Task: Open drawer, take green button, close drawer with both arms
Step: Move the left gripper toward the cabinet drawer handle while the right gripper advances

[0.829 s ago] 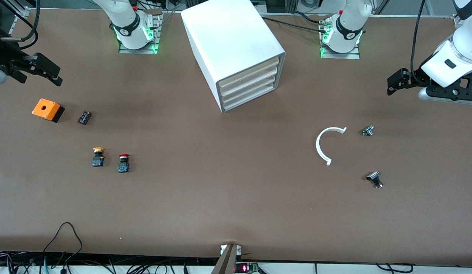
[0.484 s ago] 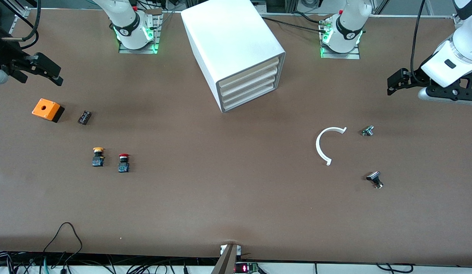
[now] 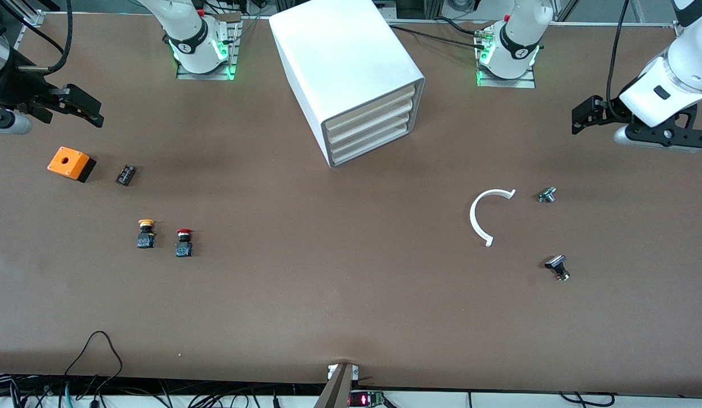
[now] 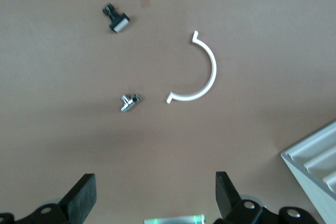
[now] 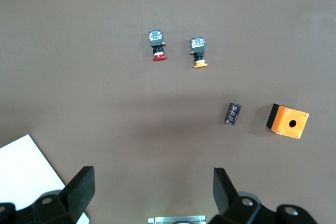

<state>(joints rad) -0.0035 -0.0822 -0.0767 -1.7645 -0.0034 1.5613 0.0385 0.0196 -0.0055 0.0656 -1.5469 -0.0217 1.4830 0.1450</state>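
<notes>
Brown table (image 3: 351, 317), with a stubby black part (image 3: 557, 267) nearest the front camera, then a white arc (image 3: 486, 215) and a small metal part (image 3: 547, 195), all well apart from the left gripper (image 3: 578, 119) hanging over bare table at its own arm's end, fingers spread wide, holding nothing

Toward the other end, a red-capped button (image 3: 184, 242) and a yellow-capped button (image 3: 146, 233) side by side, then a small black component (image 3: 125, 174) and an orange box (image 3: 71, 163) near the right gripper (image 3: 96, 113), likewise spread and empty, up over the table just past the box

Farthest off, between the two bases, the white cabinet (image 3: 345, 62), set at a slant, well apart from both grippers; the drawer (image 3: 369, 150) lowest of four, shut flush. No sign of the button in any view; presumably inside, so opening not yet begun

Risks, as judged: four fronts alike and close-stacked, so easy to hook the wrong one; a pull off the slanted drawer's line likely to jam it or drag the unbraced cabinet; red or yellow cap easy to mistake for the target

Only the front view shows all four fronts. Left wrist view: own fingers (image 4: 84, 198) apart, arc, and a cabinet corner. Right wrist view: own fingers (image 5: 81, 187) apart, both buttons, box
</notes>
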